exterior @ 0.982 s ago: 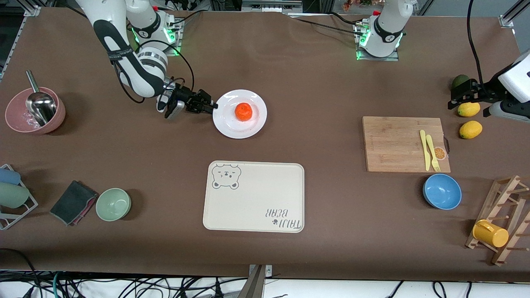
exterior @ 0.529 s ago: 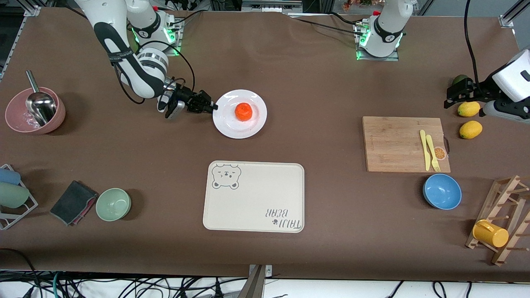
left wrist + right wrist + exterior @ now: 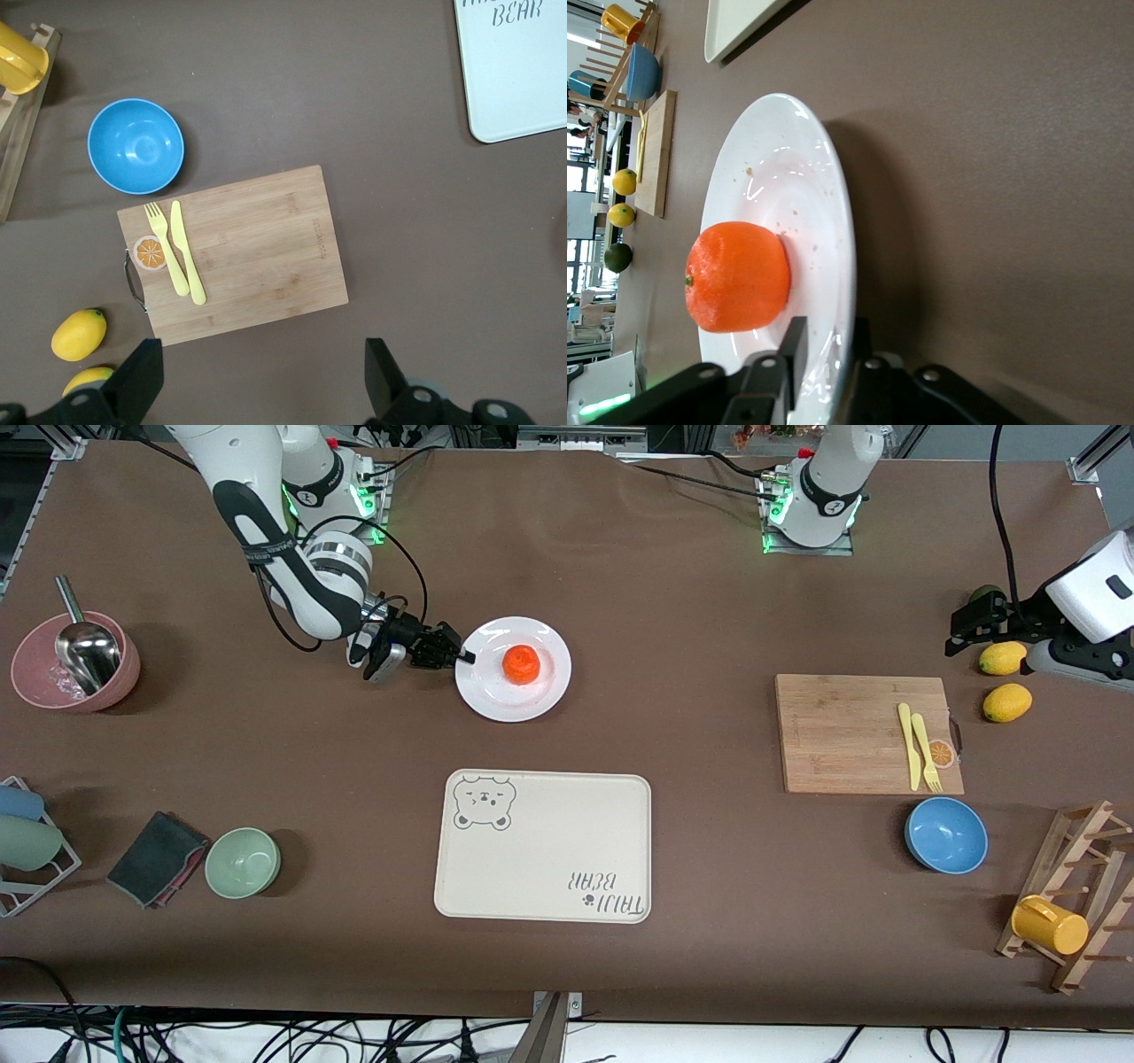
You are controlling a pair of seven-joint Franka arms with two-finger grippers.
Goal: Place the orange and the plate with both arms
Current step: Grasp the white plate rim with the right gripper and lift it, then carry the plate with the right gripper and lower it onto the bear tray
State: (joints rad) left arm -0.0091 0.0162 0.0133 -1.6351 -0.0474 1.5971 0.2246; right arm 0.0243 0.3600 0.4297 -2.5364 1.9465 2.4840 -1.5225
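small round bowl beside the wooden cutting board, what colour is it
Plain bright blue bowl, clearest in the left wrist view.

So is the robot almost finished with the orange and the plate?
Partly. The orange already sits on the plate. The right pincer is closing on the plate's rim. The left pincer waits open, up over the lemons. The plate is not on the bear tray yet, perhaps its next stop.

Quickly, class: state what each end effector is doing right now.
Left end effector: open, holding nothing, up over the table by the lemons.
Right end effector: closing on the plate rim; the orange lies on it.
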